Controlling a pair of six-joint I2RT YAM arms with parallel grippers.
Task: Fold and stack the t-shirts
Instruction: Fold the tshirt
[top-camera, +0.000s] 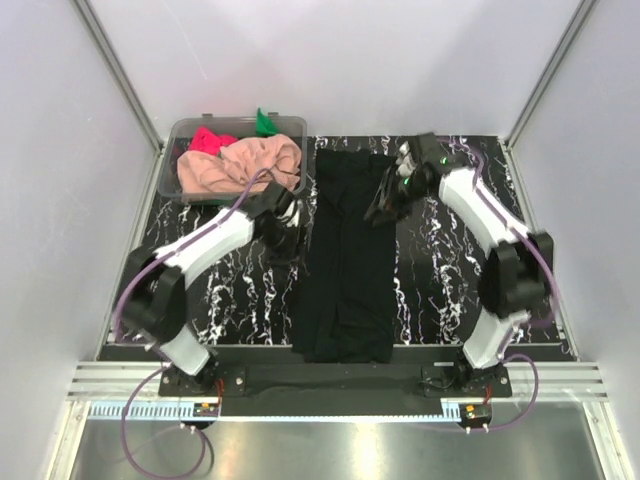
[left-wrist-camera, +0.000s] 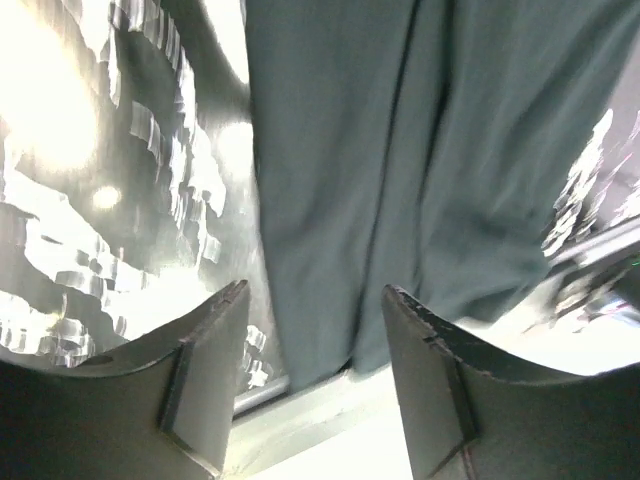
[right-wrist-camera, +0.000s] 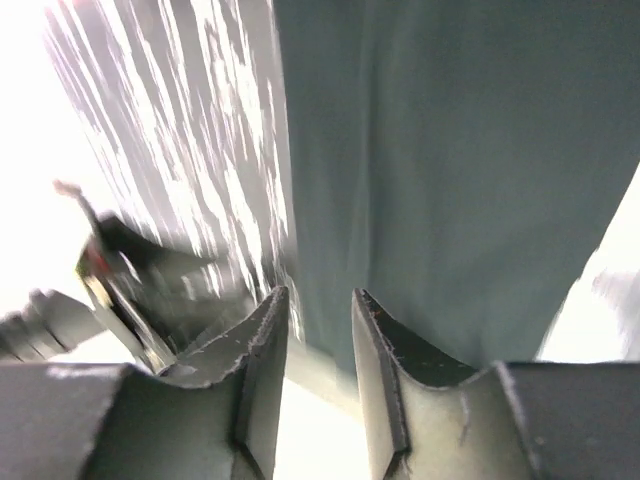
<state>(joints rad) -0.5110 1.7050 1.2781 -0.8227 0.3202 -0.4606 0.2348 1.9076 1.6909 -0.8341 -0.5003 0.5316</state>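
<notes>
Got black t-shirt (top-camera: 345, 260) lying flat in middle of counter (top-camera: 430, 290), folded into a long strip running near to far. Seeing peach-pink t-shirt (top-camera: 245, 165), bright pink-red t-shirt (top-camera: 208, 140) and green t-shirt (top-camera: 265, 122) piled in clear tub (top-camera: 230, 121) at far left. Reading left jaws as open, nothing between, just off strip's left edge, about mid-length. Reading right jaws as parted by a narrower gap, also gripping nothing, over strip's far right part. Can't tell whether either touches cloth.
</notes>
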